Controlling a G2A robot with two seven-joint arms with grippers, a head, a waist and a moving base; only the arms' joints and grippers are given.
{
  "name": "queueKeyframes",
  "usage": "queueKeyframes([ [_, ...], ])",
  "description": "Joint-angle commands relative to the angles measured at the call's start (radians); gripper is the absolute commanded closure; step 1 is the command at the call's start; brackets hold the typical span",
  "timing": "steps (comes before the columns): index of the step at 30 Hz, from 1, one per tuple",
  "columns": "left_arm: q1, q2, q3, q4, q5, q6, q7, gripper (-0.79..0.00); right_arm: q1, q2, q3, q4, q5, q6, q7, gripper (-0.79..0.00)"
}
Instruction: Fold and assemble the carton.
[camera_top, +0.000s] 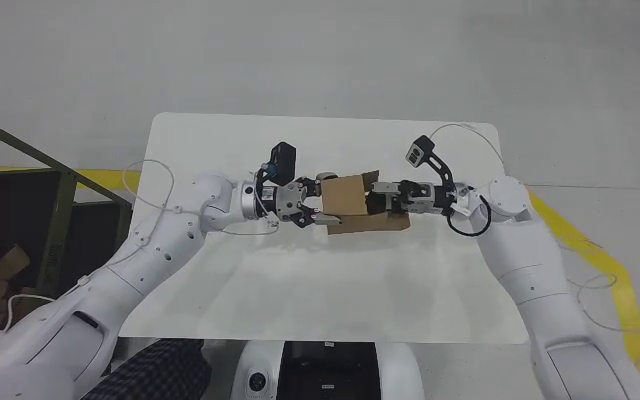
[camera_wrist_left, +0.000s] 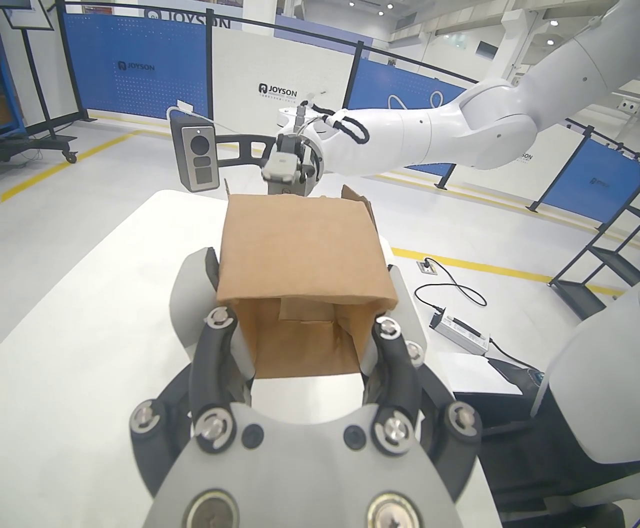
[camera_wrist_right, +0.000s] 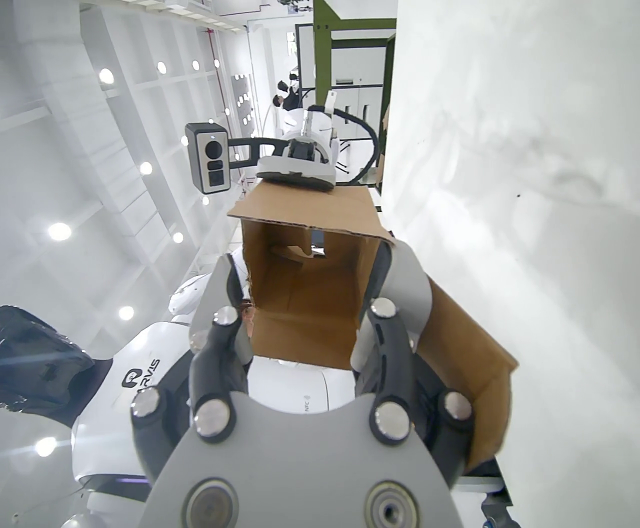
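- The left gripper (camera_wrist_left: 300, 275) grasps the carton (camera_wrist_left: 300, 240) at its left open end, with a finger outside each wall.
- The right gripper (camera_wrist_right: 315, 272) grasps the right end, and a loose flap (camera_wrist_right: 465, 360) lies beside it.
- The carton is over the middle of the table (camera_top: 300, 290), squared into a tube with both ends open.
- Next, probably: one gripper lets go and folds the flaps while the other steadies the carton.

carton (camera_top: 345, 193): plain brown cardboard
table (camera_top: 300, 290): white
left gripper (camera_wrist_left: 302, 280): grey, black links, white fingers (camera_wrist_left: 186, 290)
right gripper (camera_wrist_right: 312, 280): the same
floor stripe (camera_top: 580, 240): yellow on grey — right edge
panels (camera_wrist_left: 135, 65): blue — upper left
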Motion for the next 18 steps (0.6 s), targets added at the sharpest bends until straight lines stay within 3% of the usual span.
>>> queueKeyframes([
  [1, 0.0, 0.001, 0.001, -0.001, 0.001, 0.0, 0.003, -0.486, -0.003, 0.002, -0.004, -0.016, -0.02, 0.008, -0.011, 0.0],
  [18, -0.026, -0.006, 0.047, 0.003, -0.02, 0.0, -0.016, -0.523, 0.008, -0.002, -0.057, -0.082, -0.058, 0.026, -0.041, 0.0],
])
